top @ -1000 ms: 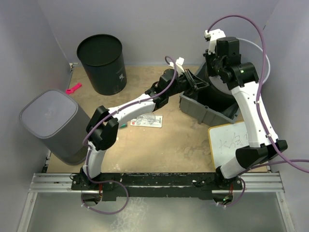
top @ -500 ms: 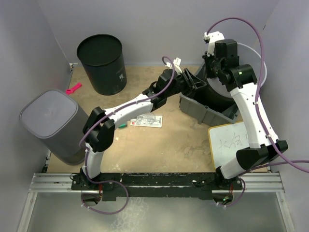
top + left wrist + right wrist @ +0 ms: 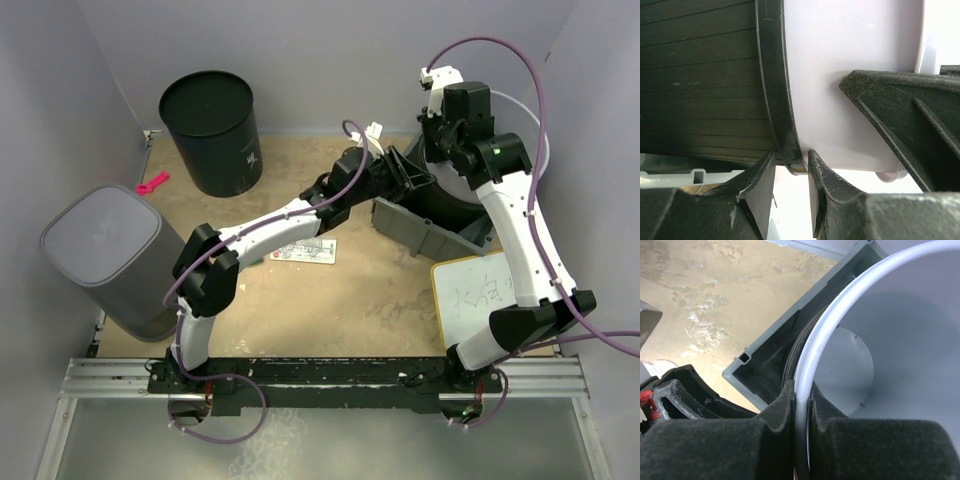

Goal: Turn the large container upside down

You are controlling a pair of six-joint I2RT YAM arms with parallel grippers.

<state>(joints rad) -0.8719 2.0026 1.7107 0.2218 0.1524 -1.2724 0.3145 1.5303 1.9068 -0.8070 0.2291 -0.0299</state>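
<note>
The large container (image 3: 455, 200) is a black ribbed tub with a pale lavender lining (image 3: 528, 112). It stands at the back right, tilted, largely hidden by my right arm. My right gripper (image 3: 447, 148) is shut on its rim; in the right wrist view (image 3: 802, 387) the pads pinch the pale rim (image 3: 840, 315). My left gripper (image 3: 425, 180) reaches in from the left. In the left wrist view (image 3: 791, 159) its two fingers straddle the black rim edge (image 3: 777, 100) and close on it.
A grey rectangular bin (image 3: 420, 235) lies against the container's front, also in the right wrist view (image 3: 765, 365). A black round bin (image 3: 210, 130) stands at back left, a grey lidded bin (image 3: 105, 255) at left. A whiteboard (image 3: 478, 300) lies at right. A clear packet (image 3: 305, 250) lies mid-table.
My left gripper is still at the container's rim. Slightly less of the pale lining shows behind my right arm than a second ago.
</note>
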